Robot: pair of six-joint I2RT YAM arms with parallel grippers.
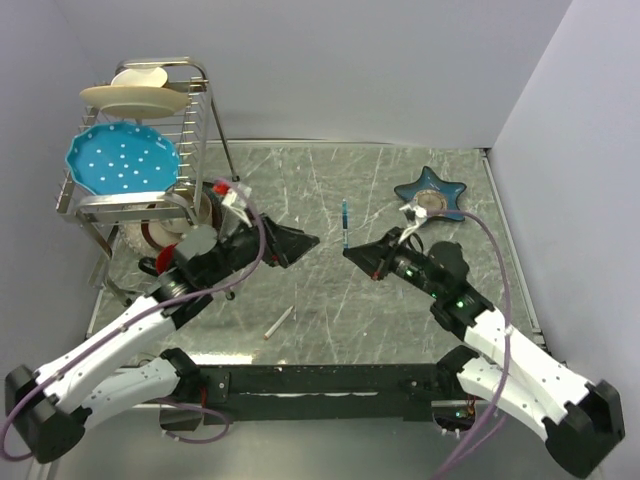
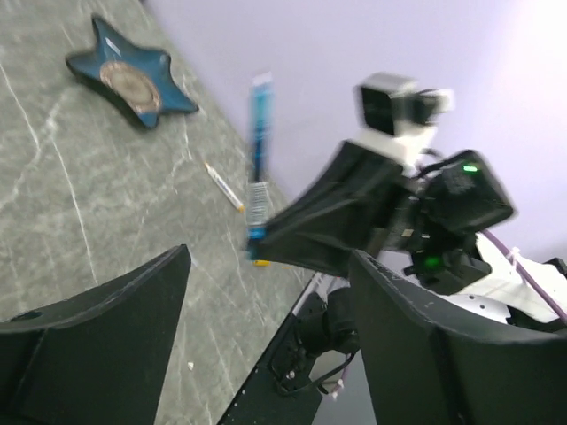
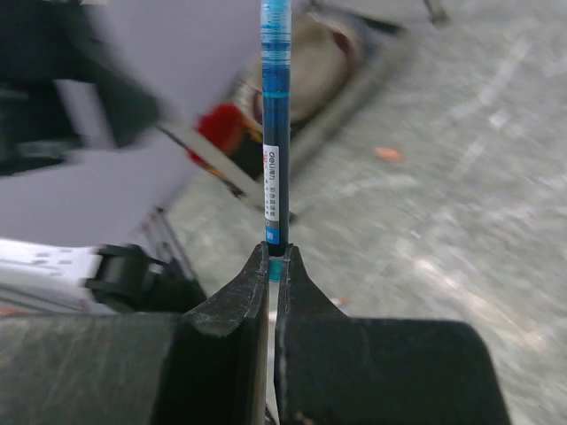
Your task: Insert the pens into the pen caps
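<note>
1. Plastic, and white in the barrel, a slim white stick pen (image 1: 278, 322) lies loose on the grey marbled counter (image 1: 330, 180) just beyond the arm bases, well apart from both claws. It should be light, stiff and smooth, and likely to roll if nudged. Mid-barrel is the place to take it.
2. Next out, the black left claw (image 1: 300, 242) hangs above the counter with its jaws spread wide and nothing between them, facing the right arm.
3. Opposite, the black right claw (image 3: 273, 257) is pinched nearly closed on one end of a translucent blue plastic stick pen (image 3: 275, 133), which lies level, pointing to the back, clear of the counter. Held so near the end of a slick barrel, the pen could pivot or slip under a sideways push, so I judge that any cap should go on straight along its axis.
4. In the left wrist view, a second white-barrelled pen with a yellow-orange end (image 2: 223, 186) lies flat on the counter, between the right arm and a dark blue star-shaped dish (image 2: 133, 80).
5. No cap shows clearly. A small orange speck (image 3: 387, 153) on the counter may be one, but it is too blurred to tell. A cap would be tiny and skittish, best gripped across its sides with its mouth free.
6. Farthest left stands a wire dish rack (image 1: 200, 110) holding plates.
</note>
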